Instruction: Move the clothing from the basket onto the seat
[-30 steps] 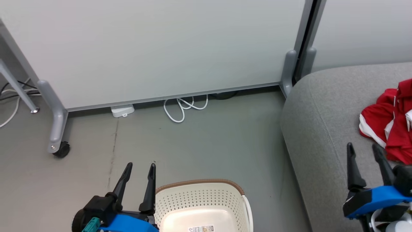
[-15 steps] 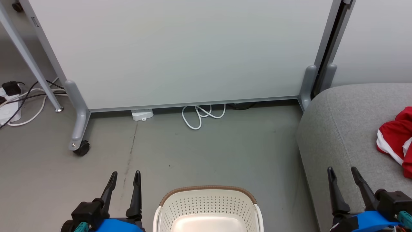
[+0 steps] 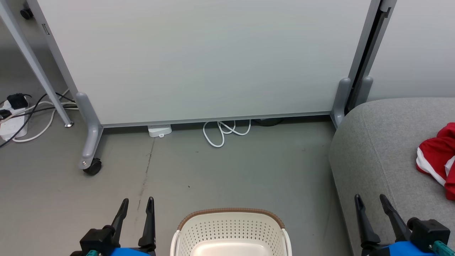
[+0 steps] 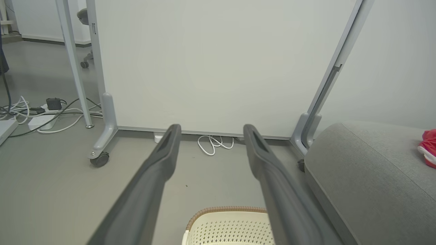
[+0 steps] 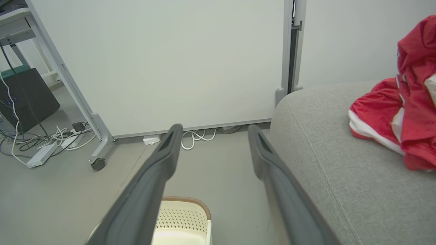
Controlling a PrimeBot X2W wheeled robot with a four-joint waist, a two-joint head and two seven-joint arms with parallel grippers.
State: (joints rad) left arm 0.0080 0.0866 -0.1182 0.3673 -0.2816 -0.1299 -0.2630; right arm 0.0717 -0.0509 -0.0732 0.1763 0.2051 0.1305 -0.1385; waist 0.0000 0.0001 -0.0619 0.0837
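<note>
Clothing (image 3: 432, 160): 1 red heap | seat (image 3: 376, 160): 1 | basket (image 3: 231, 212): 1

I am facing a big white partition panel (image 3: 206, 60) standing on a grey frame, its left foot resting on a black castor (image 3: 93, 167). A second pale panel (image 3: 416, 49) is standing just beside it on my right. Soft, even light is falling on the smooth grey floor (image 3: 231, 170). A looped white cable (image 3: 224, 131) and a small white box (image 3: 159, 130) are lying under the panel's lower edge. On my left, a slanted metal leg (image 3: 33, 67) is meeting the floor, a power strip (image 3: 12, 124) and tangled cords lying near it.
</note>
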